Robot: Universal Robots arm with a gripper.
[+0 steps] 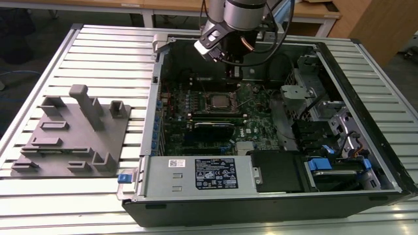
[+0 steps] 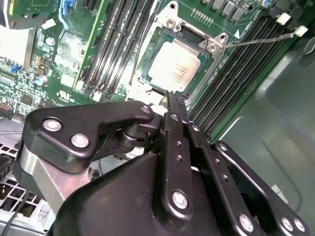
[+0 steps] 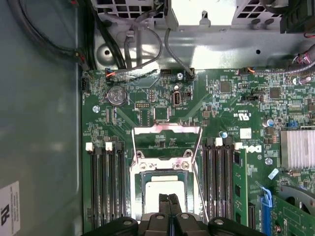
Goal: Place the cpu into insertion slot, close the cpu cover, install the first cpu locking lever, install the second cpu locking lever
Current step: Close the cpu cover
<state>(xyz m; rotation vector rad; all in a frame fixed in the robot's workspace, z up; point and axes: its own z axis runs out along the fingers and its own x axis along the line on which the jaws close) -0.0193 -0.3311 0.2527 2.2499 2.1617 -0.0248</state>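
The claw, shut tight on nothing, hovers over the chip lying flat in its socket, cover (a hinged metal frame) open; closing it likely needs a slow, even push.

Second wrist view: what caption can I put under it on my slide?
Closed gripper tips hover by the edge of the cpu sitting in the insertion slot.

**Hidden and cropped parts, cpu area**
Cpu: one edge lies under the gripper tips in the first wrist view. Insertion slot: one corner sits behind the gripper in the second wrist view. Arm: cut off by the exterior view's top edge.
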